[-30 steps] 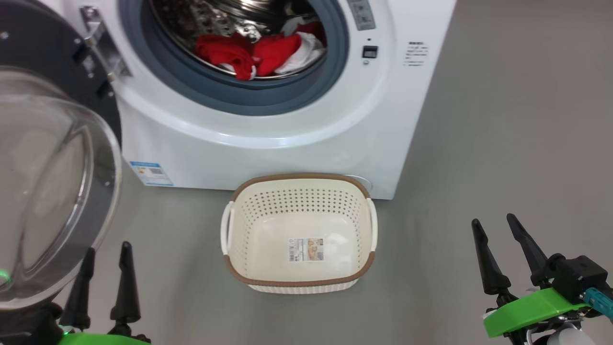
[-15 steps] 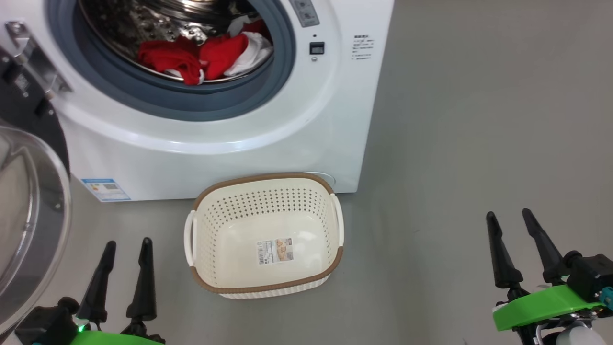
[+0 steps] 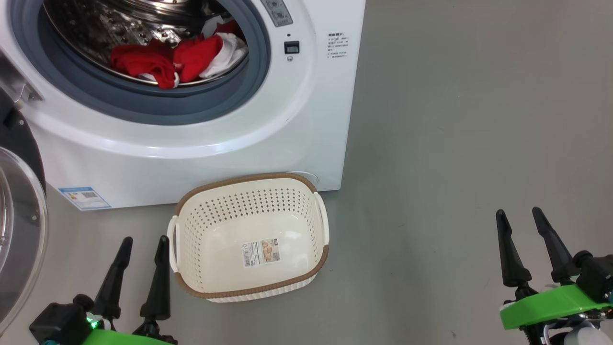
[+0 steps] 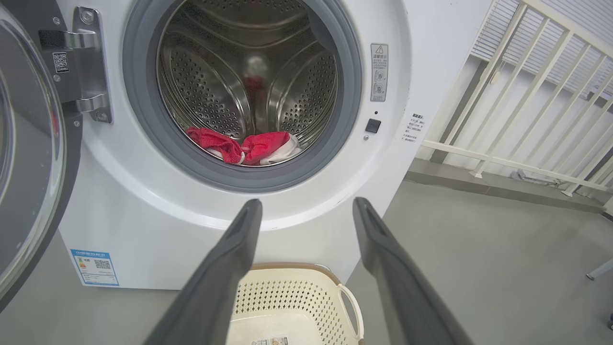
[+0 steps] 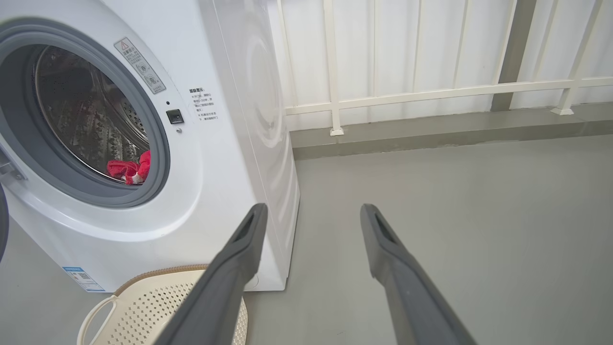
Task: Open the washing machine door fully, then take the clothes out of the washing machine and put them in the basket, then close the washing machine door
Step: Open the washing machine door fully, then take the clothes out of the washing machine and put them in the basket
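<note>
At the drum's (image 3: 91,28) front edge the clothes (image 3: 158,60) lie inside the washing machine (image 3: 191,143); the washing machine door (image 3: 19,230) stands open, the basket (image 3: 249,179) empty, left gripper (image 3: 145,239) and right gripper (image 3: 518,212) spread, holding nothing.

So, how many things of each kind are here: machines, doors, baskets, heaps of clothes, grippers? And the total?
washing machine: 1
washing machine door: 1
basket: 1
heap of clothes: 1
grippers: 2, left gripper and right gripper
Total: 6

Clothes (image 3: 143,62) in washing machine (image 3: 191,153), far left; basket (image 3: 249,291) on floor (image 3: 455,143) just before it, near side; door (image 3: 14,230) open at left.
</note>
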Motion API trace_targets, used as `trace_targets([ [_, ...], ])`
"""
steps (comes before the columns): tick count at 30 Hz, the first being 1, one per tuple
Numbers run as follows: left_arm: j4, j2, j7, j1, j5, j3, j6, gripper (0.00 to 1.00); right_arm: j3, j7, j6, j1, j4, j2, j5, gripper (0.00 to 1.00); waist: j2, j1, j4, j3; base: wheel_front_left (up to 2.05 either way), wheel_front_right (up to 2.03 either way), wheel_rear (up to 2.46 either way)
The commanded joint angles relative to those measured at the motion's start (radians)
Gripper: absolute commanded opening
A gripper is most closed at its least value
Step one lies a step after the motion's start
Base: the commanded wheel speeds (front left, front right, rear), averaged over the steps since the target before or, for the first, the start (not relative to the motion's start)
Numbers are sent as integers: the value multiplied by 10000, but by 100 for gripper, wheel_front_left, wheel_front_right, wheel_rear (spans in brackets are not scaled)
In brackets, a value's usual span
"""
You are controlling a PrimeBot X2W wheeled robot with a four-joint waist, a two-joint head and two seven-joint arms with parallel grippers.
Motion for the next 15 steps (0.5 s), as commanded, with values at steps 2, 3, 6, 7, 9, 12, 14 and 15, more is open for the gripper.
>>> trace_targets([
  [2, -287, 279, -49, -166, 41, 262, 14, 100, 184, -65, 65, 87, -283, -172, -24, 100, 0, 0, -11, 0, 0, 0, 0],
  [3, -291, 282, -49, -164, 52, 264, 14, 100, 181, -65, 65, 91, -279, -170, -27, 100, 0, 0, -19, -8, 0, 0, 0],
  [6, -295, 300, -49, -169, 81, 251, 14, 100, 156, -65, 65, 79, -277, -167, -32, 100, 0, 0, -25, -10, 0, 0, 0],
  [7, -297, 304, -49, -178, 83, 246, 14, 100, 147, -65, 65, 73, -279, -165, -35, 100, 0, 0, -22, -12, 0, 0, 0],
  [9, -304, 304, -49, -194, 84, 239, 14, 100, 146, -65, 65, 67, -284, -161, -43, 100, 0, 0, -14, -17, 0, 0, 0],
  [12, -316, 314, -49, -209, 88, 234, 14, 100, 151, -65, 65, 76, -294, -157, -51, 100, 0, 0, 0, -27, 0, 0, 0],
  [14, -324, 316, -49, -214, 96, 238, 13, 100, 155, -65, 65, 79, -301, -155, -54, 100, 0, 0, 9, -27, 0, 0, 0],
  [15, -330, 313, -49, -213, 97, 240, 13, 100, 159, -65, 65, 79, -304, -155, -56, 100, 0, 0, 12, -28, 0, 0, 0],
])
